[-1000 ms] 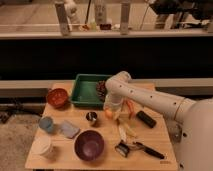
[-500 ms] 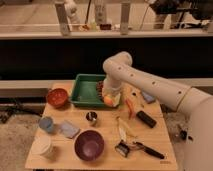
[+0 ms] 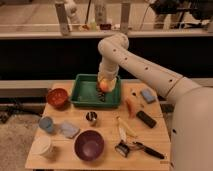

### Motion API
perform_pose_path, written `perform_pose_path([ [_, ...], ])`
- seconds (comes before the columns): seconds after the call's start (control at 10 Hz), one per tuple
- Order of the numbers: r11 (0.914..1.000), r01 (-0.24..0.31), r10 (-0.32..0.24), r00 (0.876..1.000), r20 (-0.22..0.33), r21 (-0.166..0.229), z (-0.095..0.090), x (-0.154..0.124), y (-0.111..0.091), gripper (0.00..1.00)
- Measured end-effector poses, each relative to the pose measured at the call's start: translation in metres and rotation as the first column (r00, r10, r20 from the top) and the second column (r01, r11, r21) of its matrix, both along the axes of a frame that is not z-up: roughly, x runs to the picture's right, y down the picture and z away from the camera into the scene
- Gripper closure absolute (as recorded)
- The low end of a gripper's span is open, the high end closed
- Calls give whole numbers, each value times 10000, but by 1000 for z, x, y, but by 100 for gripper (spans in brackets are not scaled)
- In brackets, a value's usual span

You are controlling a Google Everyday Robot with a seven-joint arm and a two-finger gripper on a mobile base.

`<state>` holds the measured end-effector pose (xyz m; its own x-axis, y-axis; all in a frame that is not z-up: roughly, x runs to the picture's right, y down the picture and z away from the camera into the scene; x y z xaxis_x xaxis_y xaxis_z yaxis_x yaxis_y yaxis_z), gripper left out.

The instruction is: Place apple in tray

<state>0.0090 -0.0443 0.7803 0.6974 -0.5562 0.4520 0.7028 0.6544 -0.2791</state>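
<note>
The apple (image 3: 104, 86), small, round and yellow-orange, is held in my gripper (image 3: 104, 87) just above the inside of the green tray (image 3: 82, 92), near its right half. The gripper hangs from the white arm (image 3: 125, 55), which reaches in from the right and bends down over the tray. The fingers are shut on the apple. A dark item lies in the tray below the apple.
An orange-red bowl (image 3: 57, 97) stands left of the tray and a purple bowl (image 3: 89, 144) at the front. A metal cup (image 3: 91, 118), a blue cloth (image 3: 69, 129), an orange carrot-like thing (image 3: 131, 106), a black block (image 3: 146, 119) and utensils (image 3: 135, 146) lie on the wooden table (image 3: 105, 125).
The arm has swung left and back, carrying the apple from over the table's middle to above the tray's inside.
</note>
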Motion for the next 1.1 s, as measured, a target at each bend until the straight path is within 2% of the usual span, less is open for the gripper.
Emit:
perform_pose_path([
  [0.3, 9992, -363, 359, 9992, 201, 157, 54, 6, 14, 100],
  [0.5, 9994, -311, 307, 9992, 268, 162, 98, 10, 17, 100],
  [0.8, 9996, -271, 270, 9995, 169, 14, 126, 15, 18, 100],
  [1.1, 9996, -270, 272, 9994, 197, -120, 134, 17, 23, 100],
])
